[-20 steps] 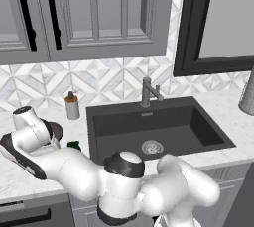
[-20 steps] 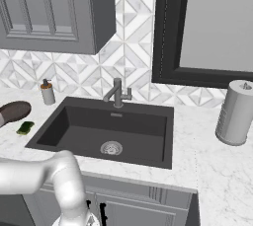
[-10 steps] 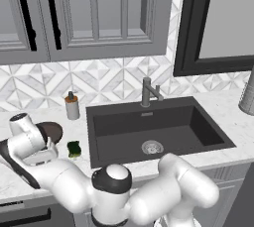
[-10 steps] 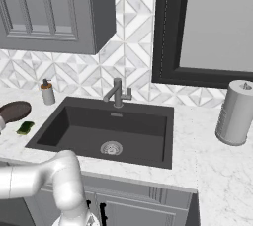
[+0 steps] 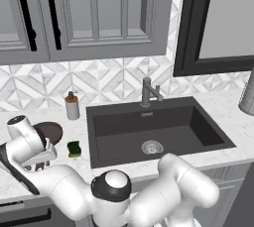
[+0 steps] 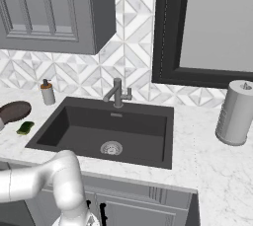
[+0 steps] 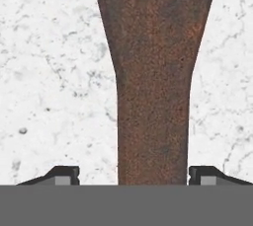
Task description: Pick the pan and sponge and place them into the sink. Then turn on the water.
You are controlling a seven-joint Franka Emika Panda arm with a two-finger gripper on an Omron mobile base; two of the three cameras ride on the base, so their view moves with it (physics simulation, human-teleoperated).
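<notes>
Pincer (image 7: 134, 175): wide open and low over the pan's handle (image 7: 153, 96). One dark fingertip stands on each side of the handle. The tip on the right of the hand view sits close against the handle's edge; the other has a clear gap. Nothing is gripped.

Pan (image 5: 49, 131): flat on the marble table (image 7: 49, 72), left of the sink (image 5: 149, 122), with its handle pointing back toward the robot. The hand hangs just over the pan's near side.

Sponge (image 5: 74, 148): on the table between the pan and the sink's left rim, just beside both (I cannot tell whether it touches either).

Change noted: over the last second the arm has swung lower and further left, so the hand now lines up along the handle. The pan, sponge and sink stand where they were; the base has not moved.

Meaning for the task: the reach looks finished and closing on the handle is the step in hand. None of the three parts of the task is done.

Sink: empty, its steel drain (image 5: 152, 147) bare. The faucet (image 5: 147, 92) stands at the back rim and no water runs.

Risk, as judged: the grip sits far from the bowl, so the pan may droop when lifted.
</notes>
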